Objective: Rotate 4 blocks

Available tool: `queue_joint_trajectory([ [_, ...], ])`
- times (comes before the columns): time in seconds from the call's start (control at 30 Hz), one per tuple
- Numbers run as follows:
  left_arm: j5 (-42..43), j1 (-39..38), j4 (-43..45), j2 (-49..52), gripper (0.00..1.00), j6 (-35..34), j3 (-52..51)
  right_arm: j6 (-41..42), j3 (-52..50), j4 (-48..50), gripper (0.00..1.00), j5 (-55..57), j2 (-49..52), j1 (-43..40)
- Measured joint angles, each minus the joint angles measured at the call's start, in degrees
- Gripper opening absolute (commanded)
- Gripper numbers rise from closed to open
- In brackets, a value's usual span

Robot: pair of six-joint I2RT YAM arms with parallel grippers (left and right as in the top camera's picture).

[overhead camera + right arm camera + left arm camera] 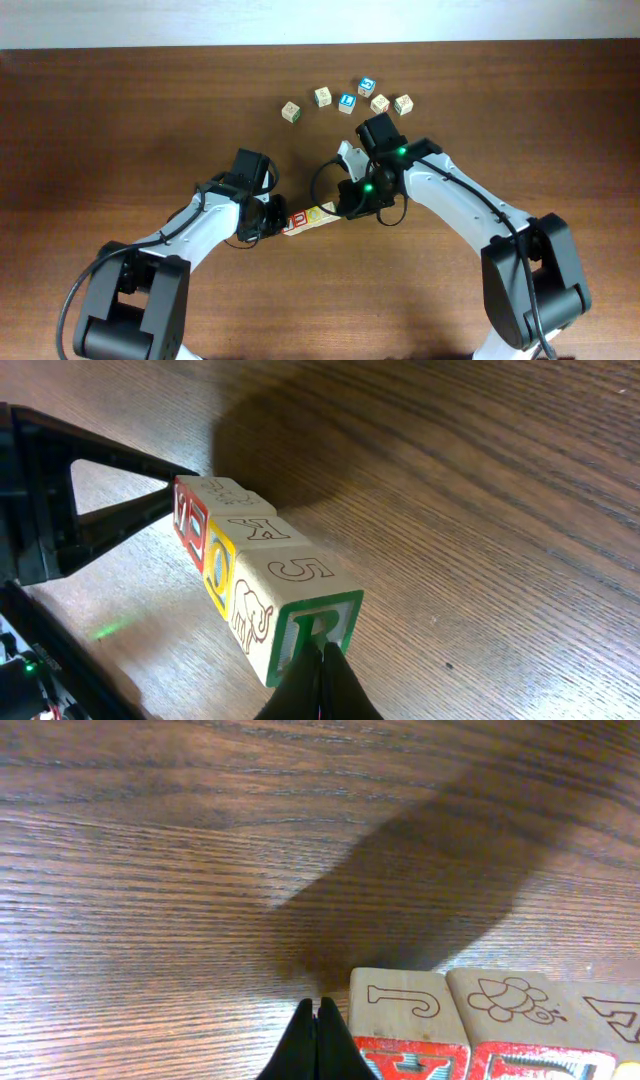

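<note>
Row of four small light-wood alphabet blocks sits diagonal; rotation looks partway. Left gripper, right gripper both closed, empty, pressing opposite row ends.

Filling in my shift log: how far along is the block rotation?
Done: the blocks sit joined in one row, apart from the loose cubes further back. In hand: both grippers are shut, the left gripper tip at the red-faced end, the right gripper tip on the green-faced end, as if to swing the row. Left: it lies slanted in the overhead view; how much turning remains I can't tell.
</note>
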Motion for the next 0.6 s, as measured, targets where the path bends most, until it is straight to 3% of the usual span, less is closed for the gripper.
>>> queue_joint_trajectory([
  [0.6, -1.62, 0.11, 0.07, 0.81, 0.0, 0.22, -0.44, 0.48, 5.51, -2.8, 0.04, -2.49, -1.81, 5.73],
])
